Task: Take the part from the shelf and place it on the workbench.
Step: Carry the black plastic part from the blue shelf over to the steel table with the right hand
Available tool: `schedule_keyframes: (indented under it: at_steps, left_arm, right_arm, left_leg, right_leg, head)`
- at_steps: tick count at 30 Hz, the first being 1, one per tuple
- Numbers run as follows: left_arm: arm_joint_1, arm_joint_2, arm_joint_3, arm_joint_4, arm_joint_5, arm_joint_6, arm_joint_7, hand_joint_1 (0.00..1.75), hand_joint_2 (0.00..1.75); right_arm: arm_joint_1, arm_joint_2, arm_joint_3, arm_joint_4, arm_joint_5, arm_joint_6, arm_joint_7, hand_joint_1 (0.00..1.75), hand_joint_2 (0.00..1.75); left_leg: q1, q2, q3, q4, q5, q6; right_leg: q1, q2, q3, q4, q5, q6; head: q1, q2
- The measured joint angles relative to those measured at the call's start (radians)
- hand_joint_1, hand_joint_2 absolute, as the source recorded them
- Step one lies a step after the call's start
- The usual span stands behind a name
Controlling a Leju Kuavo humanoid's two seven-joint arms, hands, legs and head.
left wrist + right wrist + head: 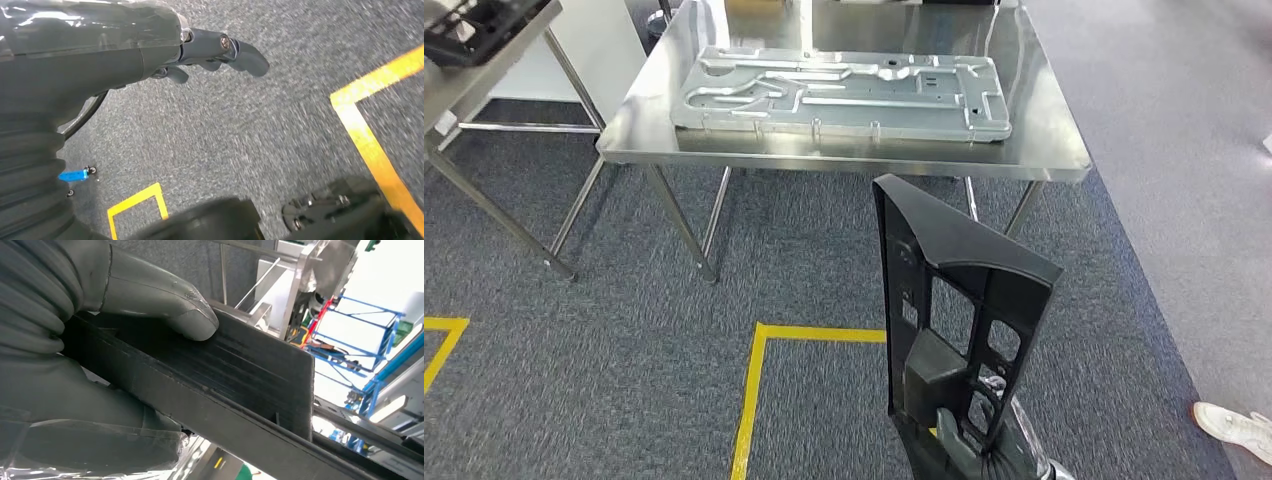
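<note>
My right hand point(90, 385) is clamped on the one black moulded plastic part point(954, 320), a long ribbed bracket with cut-out windows. In the right wrist view my thick grey thumb point(165, 305) presses flat on the part's broad face point(240, 375), with the rest of the hand wrapped beneath its edge. From the head view the part stands nearly upright, gripped at its lower end, its pointed top reaching up just short of the near edge of the stainless steel workbench point(844, 155). The part is over the carpet, in front of the workbench and not touching it.

My left hand point(215, 50) hangs over the grey carpet floor point(250, 130) with nothing in it, its dark fingers loosely curled and a little apart.

On the workbench lies one large silver pressed-metal panel point(844, 95) with raised ribs and channels, flat and taking up most of the top. To the left of the workbench stands a second steel table point(484, 70), and on it rests one black plastic piece point(474, 25), only partly in frame.

In front of the workbench, yellow floor tape point(759, 380) marks one open corner on the carpet just left of the held part, with a second yellow corner point(444, 335) farther left. To the right of the workbench, low at the frame edge, is one white shoe point(1236, 428) of a person.
</note>
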Motion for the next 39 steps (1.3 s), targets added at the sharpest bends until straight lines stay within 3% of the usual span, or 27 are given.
schedule_keyframes:
  at_steps: [2,5,6,7,8,9,10,12,15,17,20,21,22,23,25,27,29,32,34,36,37,38,39]
  left_arm:
    - [0.001,-0.001,0.0,0.0,0.0,0.0,-0.001,0.0,1.75]
    - [0.004,-0.002,0.0,0.0,0.0,0.0,-0.001,0.0,1.75]
    - [0.005,-0.002,0.0,0.0,0.0,0.0,-0.001,0.0,1.75]
    - [0.006,-0.002,0.0,0.0,0.0,0.0,-0.001,0.0,1.75]
    - [0.007,-0.002,0.0,0.0,0.0,-0.001,-0.001,0.0,1.75]
    - [0.007,-0.002,0.0,0.0,0.0,-0.002,-0.001,0.0,1.75]
    - [0.008,-0.003,0.0,0.0,0.0,-0.002,-0.001,0.0,1.75]
    - [0.01,-0.003,0.001,0.0,-0.001,-0.003,-0.001,0.0,1.75]
    - [0.01,-0.004,0.001,0.0,-0.002,-0.003,-0.001,0.0,1.75]
    - [0.007,-0.004,0.002,0.0,-0.002,-0.003,-0.002,0.0,1.75]
    - [-0.003,-0.004,0.002,0.0,0.0,-0.002,-0.005,0.0,1.75]
    - [-0.006,-0.004,0.002,0.0,0.0,-0.002,-0.006,0.0,1.75]
    - [-0.009,-0.004,0.002,0.0,0.0,-0.002,-0.006,0.0,1.75]
    - [-0.01,-0.004,0.002,0.0,0.0,-0.002,-0.006,0.0,1.75]
    - [-0.007,-0.004,0.002,0.0,-0.001,-0.002,-0.005,0.0,1.75]
    - [-0.004,-0.003,0.002,0.0,-0.001,-0.002,-0.004,0.0,1.75]
    - [-0.004,-0.003,0.002,0.0,-0.002,-0.002,-0.004,0.0,1.75]
    - [-0.003,-0.006,0.002,0.0,-0.004,-0.002,-0.004,0.0,1.75]
    - [-0.001,-0.007,0.002,0.0,-0.006,-0.002,-0.004,0.0,1.75]
    - [0.001,-0.007,0.002,0.0,-0.006,-0.002,-0.004,0.0,1.75]
    - [0.002,-0.008,0.002,0.0,-0.006,-0.002,-0.004,0.0,1.75]
    - [0.003,-0.008,0.002,0.0,-0.006,-0.002,-0.004,0.0,1.75]
    - [0.004,-0.008,0.002,0.0,-0.006,-0.002,-0.004,0.0,1.75]
  right_arm:
    - [-0.002,0.001,0.0,-0.001,0.0,0.001,0.0,1.75,1.75]
    - [-0.001,0.002,0.0,-0.001,0.0,0.002,-0.001,1.75,1.75]
    - [-0.001,0.002,0.0,-0.001,0.0,0.002,-0.001,1.75,1.75]
    - [0.0,0.002,0.0,-0.001,0.0,0.002,-0.001,1.75,1.75]
    - [0.0,0.002,0.0,-0.001,0.0,0.003,-0.001,1.75,1.75]
    - [0.0,0.002,0.0,-0.001,0.0,0.004,-0.001,1.75,1.75]
    - [-0.001,0.002,0.0,0.0,0.0,0.005,0.0,1.75,1.75]
    - [-0.001,0.002,0.0,0.0,-0.001,0.008,-0.001,1.75,1.75]
    - [0.001,0.002,0.0,0.001,-0.001,0.011,-0.002,1.75,1.75]
    - [-0.001,0.001,0.0,0.0,-0.001,0.013,-0.004,1.75,1.75]
    - [-0.002,-0.001,0.0,0.0,-0.001,0.015,-0.005,1.75,1.75]
    - [-0.002,-0.001,0.0,0.0,-0.001,0.016,-0.005,1.75,1.75]
    - [-0.002,-0.001,0.0,0.0,-0.001,0.017,-0.005,1.75,1.75]
    - [-0.002,-0.001,0.0,0.0,-0.001,0.018,-0.006,1.75,1.75]
    - [-0.002,-0.001,0.0,0.0,-0.002,0.019,-0.007,1.75,1.75]
    - [-0.002,-0.001,-0.001,0.001,-0.002,0.02,-0.008,1.75,1.75]
    - [0.0,-0.001,-0.001,0.002,-0.003,0.021,-0.01,1.75,1.75]
    - [0.001,-0.001,-0.002,0.0,-0.005,0.02,-0.012,1.75,1.75]
    - [0.0,0.001,-0.003,0.0,-0.007,0.019,-0.013,1.75,1.75]
    - [0.001,0.002,-0.004,-0.001,-0.009,0.018,-0.014,1.75,1.75]
    - [0.002,0.002,-0.004,0.0,-0.009,0.017,-0.014,1.75,1.75]
    - [0.002,0.002,-0.004,0.0,-0.009,0.017,-0.014,1.75,1.75]
    - [0.002,0.002,-0.004,0.0,-0.009,0.017,-0.014,1.75,1.75]
  left_leg:
    - [0.005,-0.002,0.017,-0.012,0.004,0.008]
    - [0.006,-0.002,0.026,-0.015,-0.001,0.011]
    - [0.006,-0.002,0.029,-0.015,-0.005,0.009]
    - [0.007,-0.003,0.036,-0.014,-0.011,0.007]
    - [0.009,-0.003,0.046,-0.014,-0.018,0.004]
    - [0.011,-0.003,0.056,-0.014,-0.026,0.0]
    - [0.012,-0.003,0.068,-0.014,-0.034,-0.004]
    - [0.011,-0.002,0.079,-0.014,-0.049,-0.017]
    - [0.01,0.0,0.087,-0.001,-0.056,-0.036]
    - [0.012,0.0,0.055,0.07,-0.063,-0.043]
    - [0.012,-0.001,-0.065,0.258,-0.133,-0.05]
    - [0.012,-0.001,-0.095,0.293,-0.154,-0.051]
    - [0.011,-0.001,-0.11,0.297,-0.158,-0.049]
    - [0.009,-0.001,-0.11,0.268,-0.136,-0.045]
    - [0.004,0.0,-0.086,0.147,-0.037,-0.029]
    - [-0.005,0.002,-0.073,0.062,0.013,-0.015]
    - [-0.01,0.001,-0.071,0.04,0.013,-0.003]
    - [-0.002,-0.001,-0.03,0.011,0.033,0.011]
    - [0.0,-0.001,-0.012,0.004,0.03,0.016]
    - [0.0,-0.002,-0.006,0.004,0.021,0.016]
    - [0.0,-0.004,0.0,0.004,0.014,0.015]
    - [0.001,-0.005,0.009,0.004,0.006,0.013]
    - [0.001,-0.006,0.021,0.004,-0.003,0.01]
  right_leg:
    - [-0.002,-0.001,-0.021,0.047,-0.026,0.009]
    - [-0.007,-0.001,-0.123,0.213,-0.106,0.019]
    - [-0.009,-0.001,-0.153,0.247,-0.109,0.023]
    - [-0.011,-0.002,-0.165,0.245,-0.09,0.026]
    - [-0.013,-0.003,-0.156,0.205,-0.051,0.029]
    - [-0.015,-0.004,-0.135,0.138,-0.001,0.031]
    - [-0.015,-0.005,-0.114,0.078,0.031,0.03]
    - [-0.01,-0.01,-0.092,0.007,0.05,0.016]
    - [-0.006,-0.01,-0.084,-0.001,0.042,-0.012]
    - [-0.009,-0.009,-0.068,-0.006,0.035,-0.025]
    - [-0.007,-0.009,-0.049,-0.009,0.019,-0.035]
    - [-0.005,-0.009,-0.042,-0.009,0.012,-0.036]
    - [-0.004,-0.007,-0.032,-0.009,0.005,-0.037]
    - [-0.002,-0.006,-0.02,-0.009,-0.003,-0.037]
    - [0.002,-0.003,0.002,-0.01,-0.019,-0.036]
    - [0.002,-0.001,0.01,-0.012,-0.029,-0.028]
    - [0.002,0.0,0.014,-0.005,-0.026,-0.013]
    - [0.001,-0.002,0.012,0.035,-0.037,0.002]
    - [-0.002,-0.002,-0.04,0.126,-0.084,0.008]
    - [-0.005,-0.003,-0.12,0.228,-0.129,0.016]
    - [-0.006,-0.003,-0.146,0.244,-0.131,0.019]
    - [-0.008,-0.003,-0.155,0.227,-0.113,0.02]
    - [-0.009,-0.004,-0.147,0.176,-0.071,0.019]
  head:
    - [0.0,0.0]
    - [0.0,0.0]
    - [0.0,0.0]
    - [0.0,0.0]
    - [0.0,0.0]
    - [0.0,0.0]
    - [0.0,0.0]
    - [0.0,0.0]
    - [0.0,0.0]
    - [0.0,0.0]
    - [-0.001,0.0]
    - [-0.001,0.0]
    - [-0.001,0.0]
    - [-0.001,0.0]
    - [-0.001,0.0]
    - [-0.001,0.0]
    - [-0.001,0.0]
    - [0.0,0.0]
    - [0.0,0.0]
    - [0.0,0.0]
    - [0.0,0.0]
    - [0.0,0.0]
    - [0.0,0.0]
